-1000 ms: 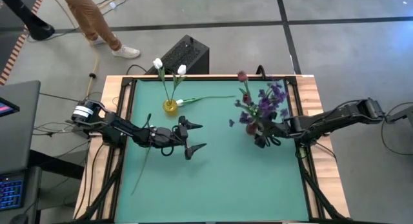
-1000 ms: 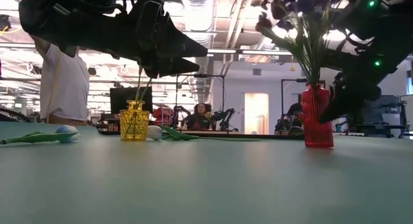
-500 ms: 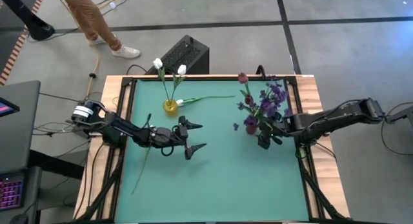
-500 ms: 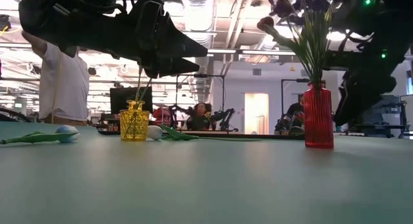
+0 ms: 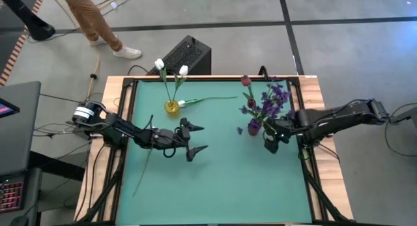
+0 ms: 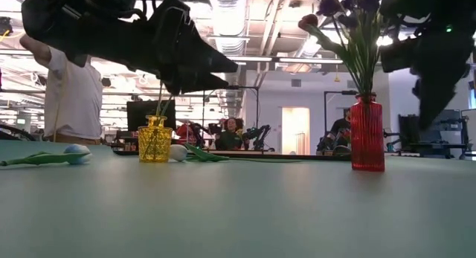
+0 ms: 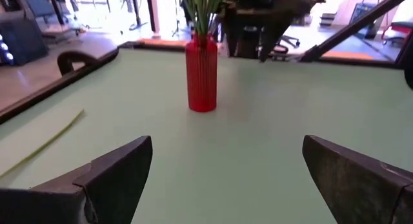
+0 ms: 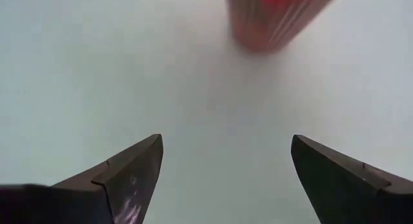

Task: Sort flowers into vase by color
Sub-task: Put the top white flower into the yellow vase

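Just beside right gripper (image 5: 272,139): flowers (image 5: 266,101).

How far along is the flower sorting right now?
Partly done. The yellow vase holds two white tulips, and the red vase holds a dark red tulip and the purple spray. Nothing is in hand: the left gripper and right gripper are open and empty. Left: a white tulip beside the yellow vase and a flower near the table's left edge.
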`<control>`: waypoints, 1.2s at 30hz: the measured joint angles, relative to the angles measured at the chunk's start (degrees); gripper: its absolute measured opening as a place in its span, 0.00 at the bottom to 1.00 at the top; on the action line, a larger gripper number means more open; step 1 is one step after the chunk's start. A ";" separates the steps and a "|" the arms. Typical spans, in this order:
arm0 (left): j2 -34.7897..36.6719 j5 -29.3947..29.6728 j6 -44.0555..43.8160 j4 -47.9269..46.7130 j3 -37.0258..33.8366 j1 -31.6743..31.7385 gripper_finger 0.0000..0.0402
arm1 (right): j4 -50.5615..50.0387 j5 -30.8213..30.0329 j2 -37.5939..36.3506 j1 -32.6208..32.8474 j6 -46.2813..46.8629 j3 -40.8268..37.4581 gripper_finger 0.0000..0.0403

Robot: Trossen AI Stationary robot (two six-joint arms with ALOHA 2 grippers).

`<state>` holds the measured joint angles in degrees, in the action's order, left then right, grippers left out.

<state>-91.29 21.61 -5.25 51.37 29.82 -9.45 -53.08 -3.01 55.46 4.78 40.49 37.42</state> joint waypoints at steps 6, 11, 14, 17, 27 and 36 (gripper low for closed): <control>0.00 -0.13 -2.15 -4.09 0.00 0.00 0.97 | -1.73 12.29 0.00 1.14 4.94 0.14 0.91; 0.00 -0.91 -2.81 -7.56 0.00 0.00 0.97 | -0.46 18.79 0.00 5.33 10.06 0.14 0.89; 0.00 -0.92 -2.80 -9.76 0.45 0.00 0.97 | 2.67 20.51 0.00 8.66 13.77 0.14 0.88; 0.00 -0.89 -1.42 -14.90 3.37 0.06 0.97 | 8.02 21.08 0.00 12.25 17.20 0.14 0.87; -5.33 0.38 4.53 -48.35 25.58 7.06 0.97 | 21.89 9.44 0.08 24.20 23.11 0.14 0.86; -18.54 -3.24 9.18 -76.69 50.84 16.92 0.97 | 22.01 0.90 0.15 29.13 24.11 0.14 0.86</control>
<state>-109.82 18.38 3.93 -25.32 80.66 7.47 -31.07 -2.11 55.61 33.91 64.60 37.56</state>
